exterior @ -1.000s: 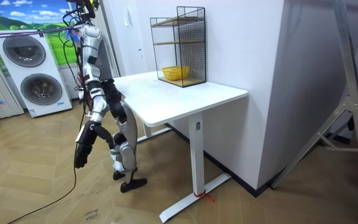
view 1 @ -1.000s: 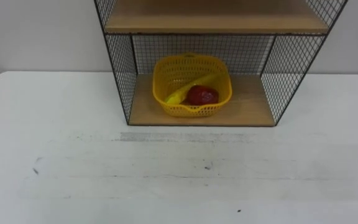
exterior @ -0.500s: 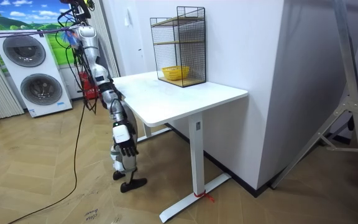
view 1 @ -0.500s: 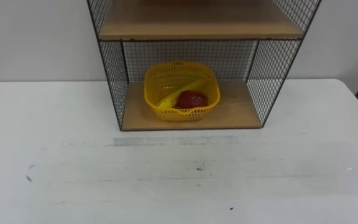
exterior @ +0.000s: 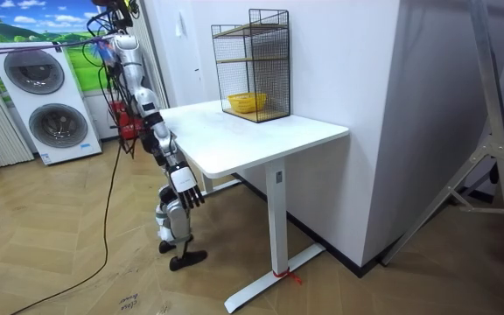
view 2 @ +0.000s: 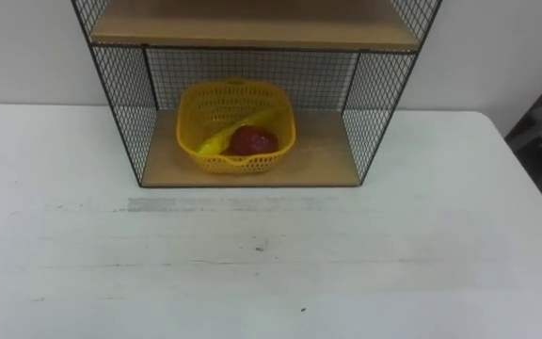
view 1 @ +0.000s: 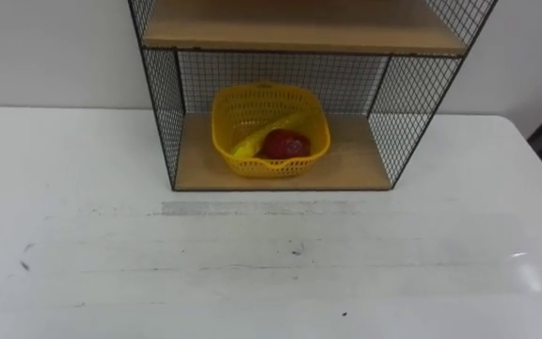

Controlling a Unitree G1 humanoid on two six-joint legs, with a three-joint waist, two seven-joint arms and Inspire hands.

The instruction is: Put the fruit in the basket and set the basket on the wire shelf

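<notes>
Left eye view: a yellow plastic lattice basket [view 1: 270, 127] sits on the lower wooden board [view 1: 351, 168] of a black wire-mesh shelf [view 1: 161, 105], towards the board's left half and clear of the mesh sides. A round dark-red fruit [view 1: 285, 144] lies inside it, and a yellow banana [view 1: 255, 143] slants beside it and touches it. The shelf stands at the back of a white desk [view 1: 252, 273], whose front bears only faint scuffs and specks.

Both parts of the job look done: the fruit is in the basket and the basket is on the shelf. By that reading the step in hand is the close of the task. The next move calls for little beyond keeping arms and body clear of the desk, so that nothing knocks the shelf.

In the room view the robot stands at the desk's end on the room view's left, leaning towards it. Its right hand [exterior: 186, 186] hangs low beside the desk's edge, well apart from the basket, fingers loosely apart and holding nothing.

The basket's wall covers the lower parts of both fruits, so whether anything else lies beneath them cannot be told. The frame's top edge cuts the shelf off just above its upper wooden board [view 1: 299, 28]. The hand is small in the room view, so its finger posture is a rough reading.
</notes>
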